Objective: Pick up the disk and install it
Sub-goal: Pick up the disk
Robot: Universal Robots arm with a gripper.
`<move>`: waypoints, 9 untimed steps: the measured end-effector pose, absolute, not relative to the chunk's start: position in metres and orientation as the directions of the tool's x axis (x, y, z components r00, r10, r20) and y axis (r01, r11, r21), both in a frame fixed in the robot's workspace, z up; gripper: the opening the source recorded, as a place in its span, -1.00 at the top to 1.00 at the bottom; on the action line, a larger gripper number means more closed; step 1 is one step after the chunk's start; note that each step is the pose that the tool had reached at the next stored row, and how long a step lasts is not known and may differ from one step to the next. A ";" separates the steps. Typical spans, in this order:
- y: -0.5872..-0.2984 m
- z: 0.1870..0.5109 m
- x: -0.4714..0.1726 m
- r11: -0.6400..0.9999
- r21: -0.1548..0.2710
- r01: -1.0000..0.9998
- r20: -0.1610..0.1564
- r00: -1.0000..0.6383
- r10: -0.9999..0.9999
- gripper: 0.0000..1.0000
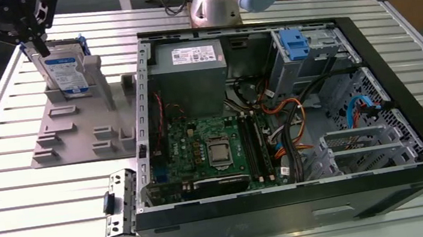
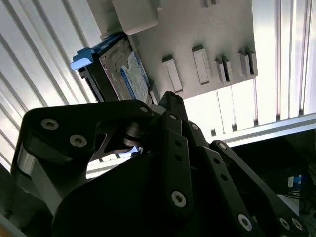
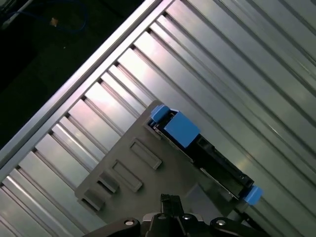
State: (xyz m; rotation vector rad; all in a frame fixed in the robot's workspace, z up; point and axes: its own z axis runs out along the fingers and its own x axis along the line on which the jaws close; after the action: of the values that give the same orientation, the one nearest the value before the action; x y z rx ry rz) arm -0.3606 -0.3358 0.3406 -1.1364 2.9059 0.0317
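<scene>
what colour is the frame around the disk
Bright blue; the disk shows its frame best in the first wrist view.

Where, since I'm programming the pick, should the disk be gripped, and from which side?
Grip the disk near its free top edge, pinching across its two broad flat faces, and come straight down from above. It stands upright on edge in the grey holder, whose posts flank its lower part, so the top looks like the clearest place to hold.
</scene>
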 end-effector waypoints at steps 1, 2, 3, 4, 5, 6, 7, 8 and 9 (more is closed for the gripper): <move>-0.336 0.341 -0.361 0.728 0.011 -0.685 -0.027 -0.728 -0.685 0.80; -0.336 0.341 -0.361 0.722 0.011 -0.692 -0.027 -0.722 -0.691 0.80; -0.336 0.341 -0.361 0.716 0.011 -0.698 -0.027 -0.716 -0.698 0.80; -0.336 0.341 -0.361 0.710 0.011 -0.705 -0.027 -0.710 -0.704 0.80; -0.336 0.341 -0.361 0.703 0.011 -0.711 -0.027 -0.703 -0.711 0.80; -0.336 0.341 -0.361 0.697 0.011 -0.717 -0.027 -0.697 -0.717 0.80; -0.336 0.341 -0.361 0.691 0.011 -0.723 -0.027 -0.691 -0.723 0.80; -0.336 0.341 -0.361 0.684 0.011 -0.729 -0.027 -0.684 -0.729 0.80; -0.336 0.341 -0.361 0.677 0.011 -0.736 -0.027 -0.677 -0.735 0.80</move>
State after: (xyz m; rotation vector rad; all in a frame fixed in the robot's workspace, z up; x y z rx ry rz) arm -0.3605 -0.3358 0.3406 -1.2536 2.8582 0.0330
